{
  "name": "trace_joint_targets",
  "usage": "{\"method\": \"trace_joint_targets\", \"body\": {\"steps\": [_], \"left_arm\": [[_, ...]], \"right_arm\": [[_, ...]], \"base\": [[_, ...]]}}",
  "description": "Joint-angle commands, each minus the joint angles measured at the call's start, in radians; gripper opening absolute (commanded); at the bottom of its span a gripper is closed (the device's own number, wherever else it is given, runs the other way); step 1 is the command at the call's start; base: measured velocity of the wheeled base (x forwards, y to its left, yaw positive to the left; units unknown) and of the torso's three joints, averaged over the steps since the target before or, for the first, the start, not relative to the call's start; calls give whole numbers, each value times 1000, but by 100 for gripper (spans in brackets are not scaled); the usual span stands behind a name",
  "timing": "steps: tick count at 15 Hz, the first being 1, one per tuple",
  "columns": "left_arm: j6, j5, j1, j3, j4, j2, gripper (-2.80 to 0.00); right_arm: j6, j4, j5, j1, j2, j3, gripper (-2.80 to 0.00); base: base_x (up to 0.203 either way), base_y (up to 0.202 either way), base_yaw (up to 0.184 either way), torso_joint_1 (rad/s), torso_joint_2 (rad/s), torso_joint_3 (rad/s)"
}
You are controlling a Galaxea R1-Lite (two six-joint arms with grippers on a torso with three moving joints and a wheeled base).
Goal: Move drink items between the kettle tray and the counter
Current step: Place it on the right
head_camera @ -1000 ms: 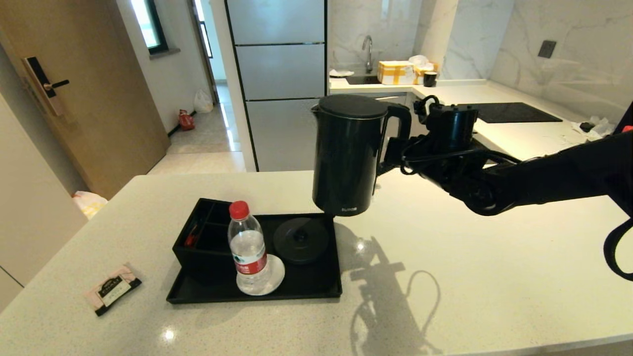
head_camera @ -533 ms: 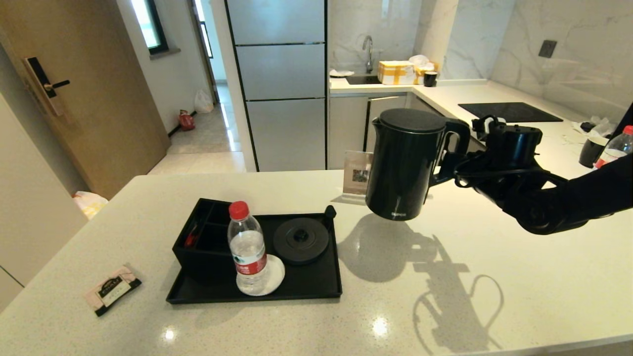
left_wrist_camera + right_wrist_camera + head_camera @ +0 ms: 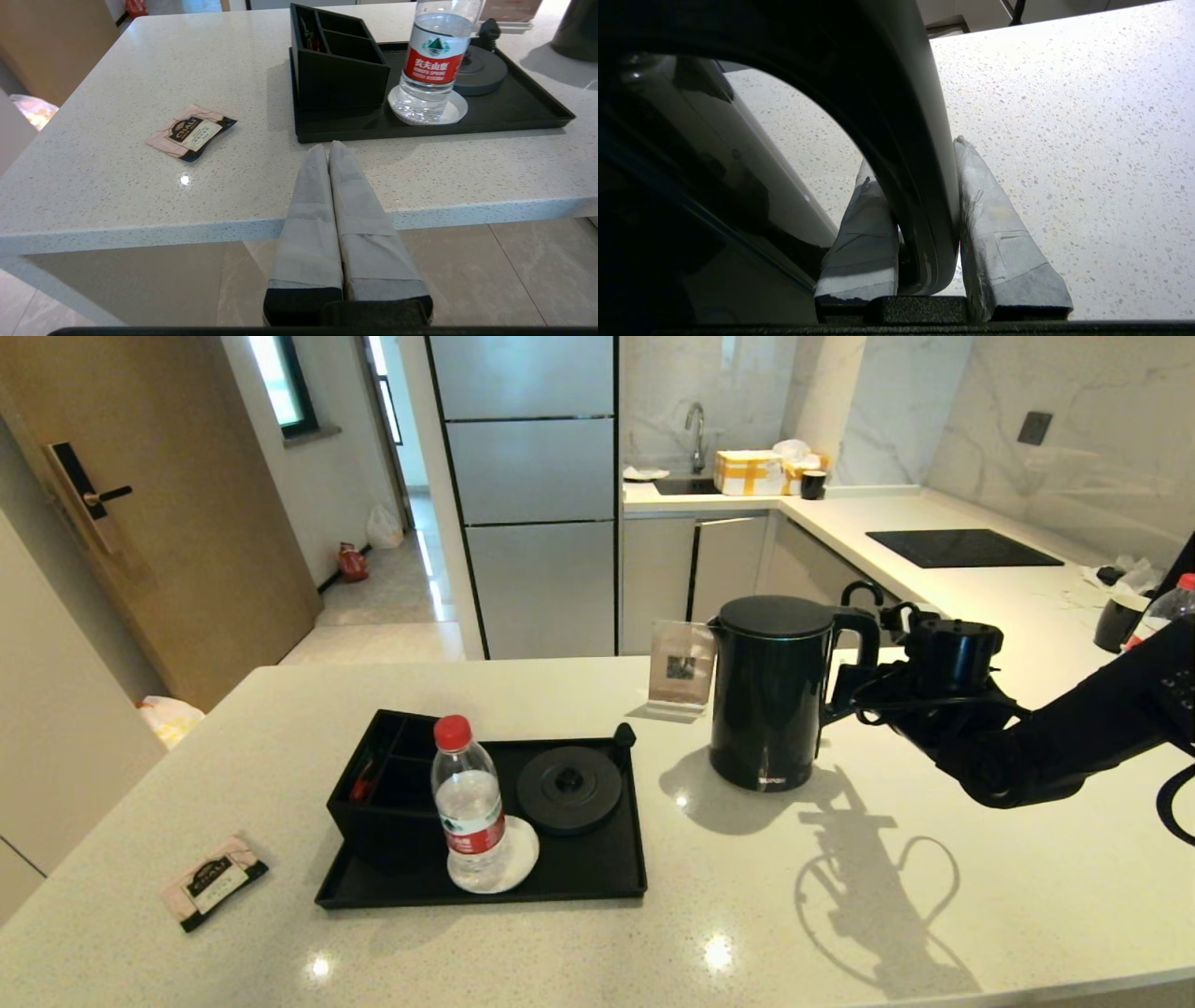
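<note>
- The tall matte-black electric kettle (image 3: 773,693) stands upright on the pale speckled stone surface (image 3: 840,896), to the right of the flat black rectangular tray (image 3: 597,873) and clear of it.
- Its long axis is vertical; the loop handle (image 3: 854,644) points toward the robot's right, the spout toward the tray.
- The right gripper (image 3: 924,200) has its jaws clenched on the handle, one taped finger on each side.
- A small clear card stand (image 3: 680,677) sits just beside the kettle, on its far left.
- On the tray: a round black kettle base (image 3: 569,790), a black divided box (image 3: 383,784) and a clear red-capped water bottle (image 3: 467,807) on a white coaster (image 3: 513,859).
- The flat pale-pink tea sachet (image 3: 213,880) lies on the surface, left of the tray, well apart from the kettle.
- The left gripper (image 3: 329,149) hovers at the surface's near edge, jaws pressed together, grasping nothing.
</note>
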Motion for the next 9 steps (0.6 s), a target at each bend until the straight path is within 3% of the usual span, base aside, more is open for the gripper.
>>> {"method": "trace_joint_targets", "body": {"steps": [1, 4, 5, 9], "left_arm": [[1, 0, 0, 0, 0, 0, -280], [1, 0, 0, 0, 0, 0, -280], [1, 0, 0, 0, 0, 0, -280], [1, 0, 0, 0, 0, 0, -280]], "right_arm": [[-1, -2, -1, 1, 22, 2, -280], [-1, -1, 8, -2, 32, -3, -280], [-1, -1, 8, -2, 34, -4, 0], [2, -1, 11, -8, 33, -5, 0]], "base": [[0, 0, 0, 0, 0, 0], [0, 0, 0, 0, 0, 0], [0, 0, 0, 0, 0, 0], [0, 0, 0, 0, 0, 0]]}}
